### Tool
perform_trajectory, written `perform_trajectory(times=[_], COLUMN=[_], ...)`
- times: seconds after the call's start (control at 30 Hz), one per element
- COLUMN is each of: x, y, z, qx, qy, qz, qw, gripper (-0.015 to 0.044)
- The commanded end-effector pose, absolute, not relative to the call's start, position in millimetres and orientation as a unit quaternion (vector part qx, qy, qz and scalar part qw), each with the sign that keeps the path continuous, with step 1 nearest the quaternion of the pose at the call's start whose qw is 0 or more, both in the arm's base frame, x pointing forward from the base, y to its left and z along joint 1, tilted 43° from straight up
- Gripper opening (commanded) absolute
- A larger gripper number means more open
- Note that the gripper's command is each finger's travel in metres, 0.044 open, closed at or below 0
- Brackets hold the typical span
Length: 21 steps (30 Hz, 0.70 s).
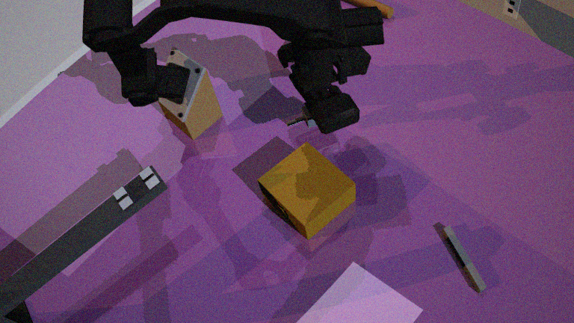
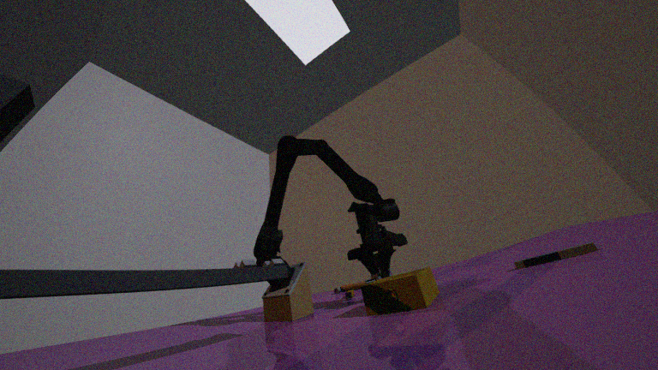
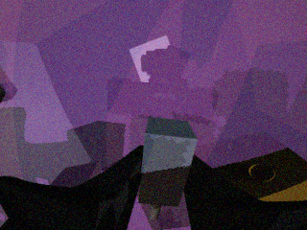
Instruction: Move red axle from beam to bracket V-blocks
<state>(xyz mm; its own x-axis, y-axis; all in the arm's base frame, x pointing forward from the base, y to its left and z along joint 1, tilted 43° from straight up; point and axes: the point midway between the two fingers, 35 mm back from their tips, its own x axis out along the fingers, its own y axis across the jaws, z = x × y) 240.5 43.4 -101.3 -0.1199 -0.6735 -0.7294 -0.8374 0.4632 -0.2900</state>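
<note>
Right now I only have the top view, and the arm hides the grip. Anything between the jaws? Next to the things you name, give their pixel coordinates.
Observer: Yes. The wrist view shows the gripper (image 1: 315, 122) (image 2: 379, 277) (image 3: 163, 153) shut on a grey-blue block (image 1: 312, 123) (image 3: 168, 155), one jaw at each side of it.

Operator: Which way is the gripper pointing? From above I can't judge.

Observer: Down. The exterior view shows it hanging from the wrist with its tips lowest, and the arm (image 1: 237, 1) (image 2: 345, 170) arching up higher behind it.
</note>
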Motion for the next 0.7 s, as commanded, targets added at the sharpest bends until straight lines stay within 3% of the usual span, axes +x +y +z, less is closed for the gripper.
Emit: perform_trajectory(times=[0.0,0.37,0.67], x=[245.6,247.6,247.1], y=[68.5,74.0,72.4], z=[-75.2,-68.4,-69.0], qx=[-0.508,-0.514,-0.558], qy=[0.737,0.736,0.720], qz=[0.096,0.105,0.186], qw=[0.435,0.428,0.368], gripper=[0.0000,0.0000,0.0000])
